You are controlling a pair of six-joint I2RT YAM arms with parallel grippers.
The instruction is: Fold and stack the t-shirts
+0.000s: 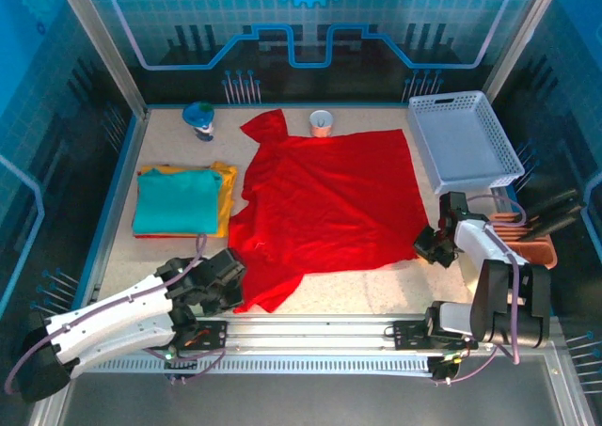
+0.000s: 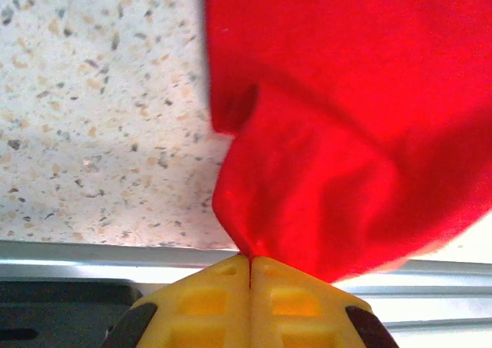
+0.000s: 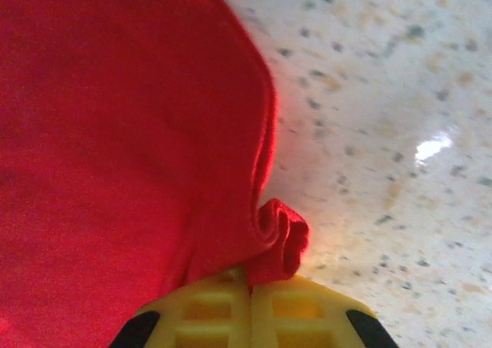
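The red t-shirt (image 1: 329, 200) is soft, matte cloth, spread mostly flat across the middle of the speckled, stone-patterned desk (image 1: 395, 290), with one sleeve pointing to the far edge and a crumpled lobe at the near left. The left pincer (image 1: 235, 276) is closed on that near-left corner. In the left wrist view its yellow, waffle-moulded fingers (image 2: 207, 298) meet with the cloth gathered into a cone between them. The right pincer (image 1: 428, 243) is clamped shut on the shirt's near-right edge, where a small rolled pucker of fabric (image 3: 280, 236) sits at its tips.

To the left, apart from the red shirt, a teal shirt (image 1: 176, 200) lies folded into a neat rectangle on top of a yellow-orange one (image 1: 224, 186). A white lattice basket (image 1: 466, 134) stands at the far right. A small cup (image 1: 321, 122) and a blue-topped object (image 1: 199, 118) stand at the far edge.
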